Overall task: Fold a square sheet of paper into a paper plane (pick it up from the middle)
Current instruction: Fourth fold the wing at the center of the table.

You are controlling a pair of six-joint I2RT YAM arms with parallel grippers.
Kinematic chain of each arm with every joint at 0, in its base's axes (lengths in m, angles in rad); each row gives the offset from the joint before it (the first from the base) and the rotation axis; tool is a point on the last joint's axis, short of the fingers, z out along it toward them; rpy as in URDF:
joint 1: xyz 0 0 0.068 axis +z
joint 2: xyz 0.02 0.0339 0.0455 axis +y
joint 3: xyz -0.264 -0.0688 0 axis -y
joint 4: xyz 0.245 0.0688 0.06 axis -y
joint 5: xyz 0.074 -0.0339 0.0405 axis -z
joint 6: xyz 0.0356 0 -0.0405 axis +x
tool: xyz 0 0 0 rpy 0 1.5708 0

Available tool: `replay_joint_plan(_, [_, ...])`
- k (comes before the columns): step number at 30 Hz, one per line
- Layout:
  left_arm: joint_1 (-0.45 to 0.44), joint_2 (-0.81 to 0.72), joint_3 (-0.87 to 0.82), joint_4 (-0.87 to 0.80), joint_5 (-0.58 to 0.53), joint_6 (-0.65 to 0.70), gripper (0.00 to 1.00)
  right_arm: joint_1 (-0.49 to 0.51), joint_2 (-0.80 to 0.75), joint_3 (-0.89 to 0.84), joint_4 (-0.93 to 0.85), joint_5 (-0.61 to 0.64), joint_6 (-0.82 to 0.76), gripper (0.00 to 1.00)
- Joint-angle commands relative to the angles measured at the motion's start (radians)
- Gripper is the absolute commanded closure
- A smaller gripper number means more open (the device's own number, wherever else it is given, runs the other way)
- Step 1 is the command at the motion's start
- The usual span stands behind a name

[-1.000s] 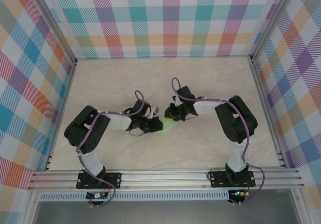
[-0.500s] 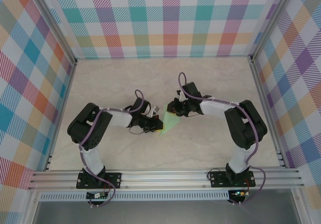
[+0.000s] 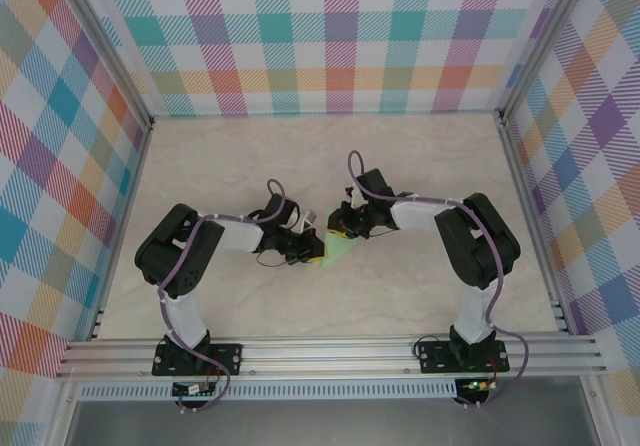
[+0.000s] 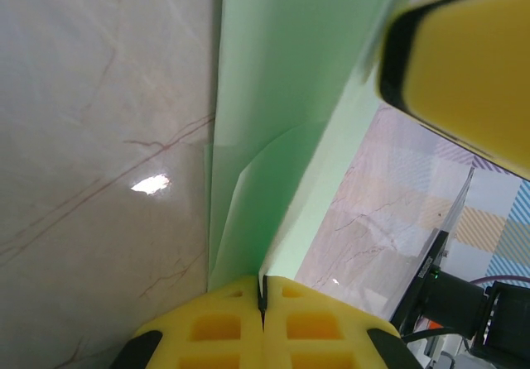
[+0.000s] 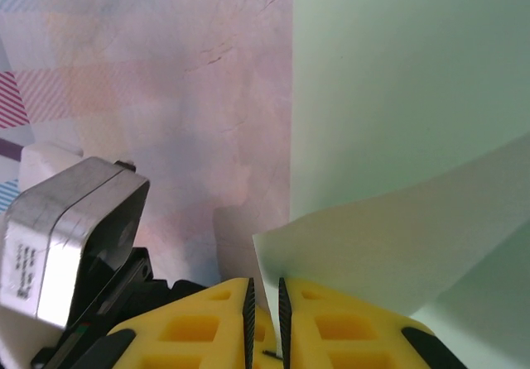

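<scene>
Clamped tight, the left gripper (image 4: pixel 262 293) holds the sheet of paper (image 4: pixel 281 96), smooth, pale mint and sharply creased, at the middle of the glossy marbled table (image 4: pixel 91 137); the right gripper (image 5: pixel 265 290), yellow-padded, has a flap's edge loose in its narrow gap.

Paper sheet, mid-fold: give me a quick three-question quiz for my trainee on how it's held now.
1. True or false: the left gripper is shut on the paper sheet.
2. From above, the paper sheet sits: A) between both grippers; B) against the back wall; C) on the front rail.
3. What does the right gripper have loose between its fingers?
Key: 1 true; 2 A; 3 an edge of the paper sheet.
</scene>
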Motion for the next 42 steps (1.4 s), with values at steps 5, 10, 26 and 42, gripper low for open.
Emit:
replay_joint_plan(5, [0.023, 0.028, -0.026, -0.027, -0.015, -0.011, 1.0, 0.003, 0.044, 0.054, -0.034, 0.023, -0.023, 0.83])
replay_joint_plan(10, [0.023, 0.03, -0.026, -0.029, -0.017, -0.009, 1.0, -0.001, 0.077, 0.077, -0.045, -0.004, -0.039, 0.83])
replay_joint_plan(26, [0.023, -0.041, -0.039, -0.056, -0.057, -0.017, 0.85, -0.001, 0.151, 0.104, -0.151, 0.024, -0.099, 0.83])
replay_joint_plan(42, [0.017, -0.031, -0.046, -0.067, -0.022, -0.014, 0.96, -0.002, 0.155, 0.089, -0.159, 0.041, -0.105, 0.83])
